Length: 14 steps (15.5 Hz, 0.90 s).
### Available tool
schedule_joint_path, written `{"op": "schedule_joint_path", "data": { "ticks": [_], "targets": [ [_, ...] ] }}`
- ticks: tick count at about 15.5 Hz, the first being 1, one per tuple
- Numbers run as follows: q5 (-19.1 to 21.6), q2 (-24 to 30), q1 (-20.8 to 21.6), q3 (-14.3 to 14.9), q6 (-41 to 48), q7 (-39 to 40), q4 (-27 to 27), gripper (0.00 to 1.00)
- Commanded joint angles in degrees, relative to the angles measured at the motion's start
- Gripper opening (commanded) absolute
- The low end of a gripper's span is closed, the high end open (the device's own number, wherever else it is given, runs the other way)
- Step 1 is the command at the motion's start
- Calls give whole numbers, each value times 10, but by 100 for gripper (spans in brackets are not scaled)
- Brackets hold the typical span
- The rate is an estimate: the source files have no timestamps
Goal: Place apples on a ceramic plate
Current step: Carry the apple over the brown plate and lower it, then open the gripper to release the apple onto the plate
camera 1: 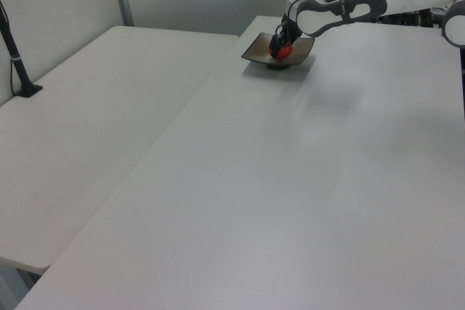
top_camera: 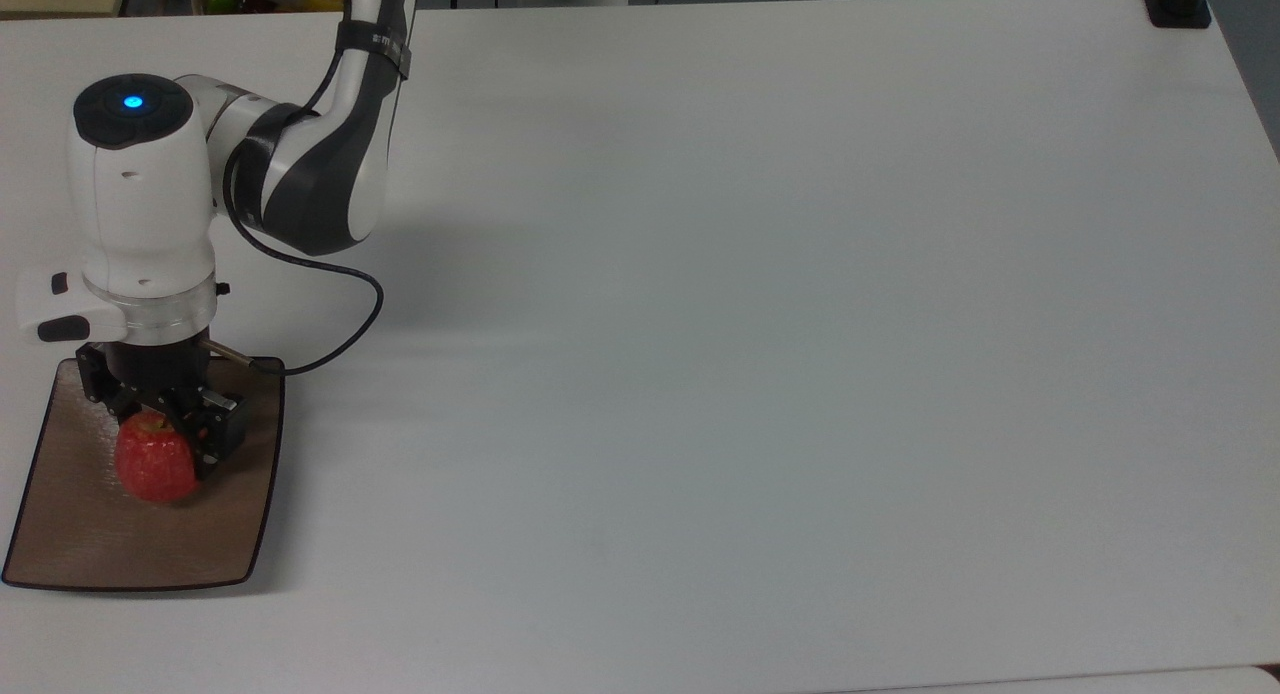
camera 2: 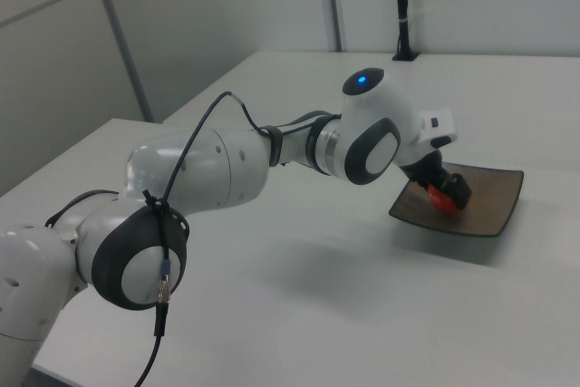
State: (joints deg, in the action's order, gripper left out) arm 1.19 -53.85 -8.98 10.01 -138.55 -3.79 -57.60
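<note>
The gripper (top_camera: 165,436) has its fingers clamped on the apple (top_camera: 155,468) (stem up), low over the plate (top_camera: 120,544) near its middle in the top view, so release looks next.

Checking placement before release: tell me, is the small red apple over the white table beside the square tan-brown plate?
No, in the top view the small red apple sits within the square tan-brown plate, under the gripper.
</note>
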Motion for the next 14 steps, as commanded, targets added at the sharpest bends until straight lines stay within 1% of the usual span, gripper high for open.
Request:
{"op": "schedule_joint_path", "data": {
  "ticks": [1, 3, 9, 12, 14],
  "targets": [
    [9, -6, -2, -3, -9, -8, 3, 81],
    [8, -4, -2, -3, -9, -5, 2, 100],
    [3, 1, -2, -2, -13, -3, -6, 100],
    [3, 2, -2, -2, -73, -7, -16, 100],
    [3, 2, -2, -3, -81, -7, -18, 100]
  ]
}}
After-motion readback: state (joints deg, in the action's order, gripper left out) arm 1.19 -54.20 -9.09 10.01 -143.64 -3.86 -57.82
